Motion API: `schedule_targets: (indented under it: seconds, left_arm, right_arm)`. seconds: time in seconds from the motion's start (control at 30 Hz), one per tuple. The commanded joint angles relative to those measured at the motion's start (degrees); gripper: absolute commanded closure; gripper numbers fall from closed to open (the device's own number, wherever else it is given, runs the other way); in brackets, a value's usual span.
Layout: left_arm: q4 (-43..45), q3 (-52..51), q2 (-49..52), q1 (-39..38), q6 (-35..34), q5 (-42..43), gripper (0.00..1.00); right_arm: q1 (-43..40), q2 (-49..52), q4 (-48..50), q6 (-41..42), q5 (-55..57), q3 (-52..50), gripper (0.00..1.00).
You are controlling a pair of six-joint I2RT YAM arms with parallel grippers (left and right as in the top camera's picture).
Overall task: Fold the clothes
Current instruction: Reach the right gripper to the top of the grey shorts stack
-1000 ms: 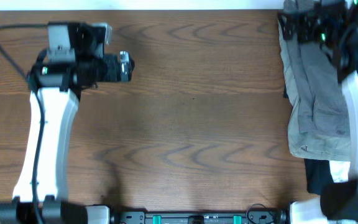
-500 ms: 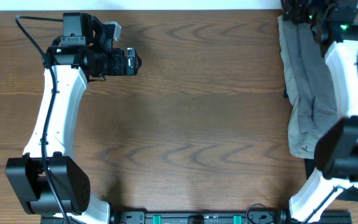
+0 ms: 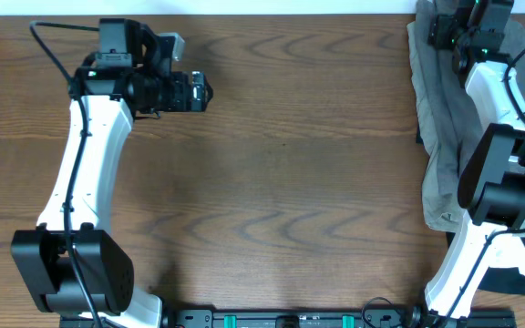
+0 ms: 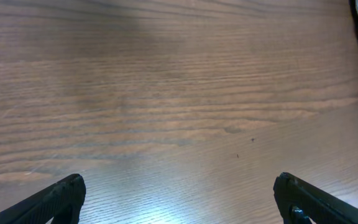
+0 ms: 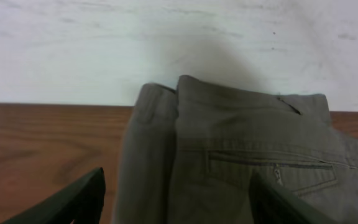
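While the wooden surface (image 3: 281,182) lay bare across its middle in the overhead view, the clothes (image 3: 440,137) were seen heaped along its 3 o'clock edge, running from about 1 o'clock down to 4 o'clock. A dark garment (image 3: 509,282) was partly visible beneath the heap near the 4 o'clock corner. The left tool (image 3: 200,91) was held over the surface at about 10 o'clock, pointing toward 3 o'clock and well apart from the clothes. In the left wrist view its fingers (image 4: 61,199) were spread wide, with only wood grain seen between them and nothing gripped. The right tool (image 5: 178,180) was placed at the 1 o'clock corner, at the far end of the heap. In the right wrist view a pair of grey shorts (image 5: 241,143) was seen lying just below it, the waistband (image 5: 247,90) turned toward a white wall (image 5: 73,50) at 12 o'clock and a stitched pocket (image 5: 272,171) at about 4 o'clock. The right tool's fingers (image 5: 73,202) stood apart on either side of the shorts, one at the 9 o'clock edge of the cloth and the other over the pocket side. No fold was seen pinched between them, and whether the tips touched the fabric could not be told.
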Motion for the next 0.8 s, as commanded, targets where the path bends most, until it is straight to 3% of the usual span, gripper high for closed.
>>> schedule_targets:
  seconds: [0.0,0.17,0.43,0.77]
  left_arm:
    - [-0.2,1.1,0.4,-1.9,0.8,-2.6,0.02]
    - [-0.1,1.1,0.4,-4.5,0.8,-7.1,0.02]
    - [-0.1,1.1,0.4,-5.9,0.8,-7.3,0.02]
    - [0.3,1.1,0.4,-5.9,0.8,-7.3,0.02]
  right_arm:
    - [-1.4,3.4,1.1,3.3,0.7,0.9,0.29]
    - [-2.6,5.9,-0.6,3.9,-0.1,0.9,0.36]
    - [-2.9,6.3,-5.7,4.5,-1.2,0.9,0.45]
    - [-3.7,5.8,-10.6,4.9,-1.1,2.7,0.79]
